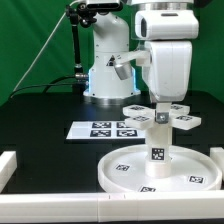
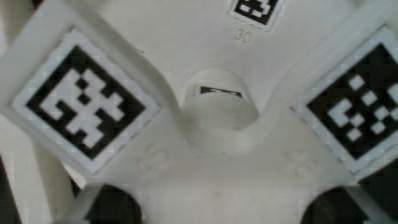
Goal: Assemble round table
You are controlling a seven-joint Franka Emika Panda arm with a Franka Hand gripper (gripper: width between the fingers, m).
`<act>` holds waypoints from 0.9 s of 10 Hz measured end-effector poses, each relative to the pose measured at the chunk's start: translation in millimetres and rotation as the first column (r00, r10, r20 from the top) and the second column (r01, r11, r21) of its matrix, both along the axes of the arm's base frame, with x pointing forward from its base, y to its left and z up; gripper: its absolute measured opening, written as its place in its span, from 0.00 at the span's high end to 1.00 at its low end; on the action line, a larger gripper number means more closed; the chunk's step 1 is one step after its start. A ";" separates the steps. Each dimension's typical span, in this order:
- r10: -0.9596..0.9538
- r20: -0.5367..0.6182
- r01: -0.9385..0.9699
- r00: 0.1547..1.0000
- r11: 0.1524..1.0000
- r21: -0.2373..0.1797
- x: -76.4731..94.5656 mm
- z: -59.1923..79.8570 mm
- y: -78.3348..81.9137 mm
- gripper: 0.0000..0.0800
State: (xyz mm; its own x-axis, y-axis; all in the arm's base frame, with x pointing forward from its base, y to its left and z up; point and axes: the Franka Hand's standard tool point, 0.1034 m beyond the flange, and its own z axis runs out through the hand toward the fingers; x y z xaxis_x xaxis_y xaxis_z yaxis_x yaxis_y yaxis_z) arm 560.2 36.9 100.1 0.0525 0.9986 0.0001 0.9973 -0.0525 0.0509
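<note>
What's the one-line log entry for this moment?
gripper: on cross-shaped foot piece, jaw state unclear | leg: upright on round disc | foot: atop leg

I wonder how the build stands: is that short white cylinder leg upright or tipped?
Upright: the short white cylinder leg stands vertically at the middle of the large white round disc.

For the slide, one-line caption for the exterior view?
Gripper holds the cross foot over the upright leg standing on the round disc.

Leg (image 1: 158,140) upright on disc (image 1: 120,172); cross foot (image 1: 140,112) atop leg; marker board (image 1: 103,129) behind, exterior view's left.
</note>
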 end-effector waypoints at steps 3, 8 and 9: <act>-0.226 -0.010 0.226 0.974 0.974 0.010 -0.4 0.5 1.7 0.45; -0.544 -0.017 0.544 0.839 0.839 0.023 -0.8 0.2 1.3 0.45; -0.619 -0.021 0.619 0.785 0.785 0.027 -0.9 0.1 1.0 0.45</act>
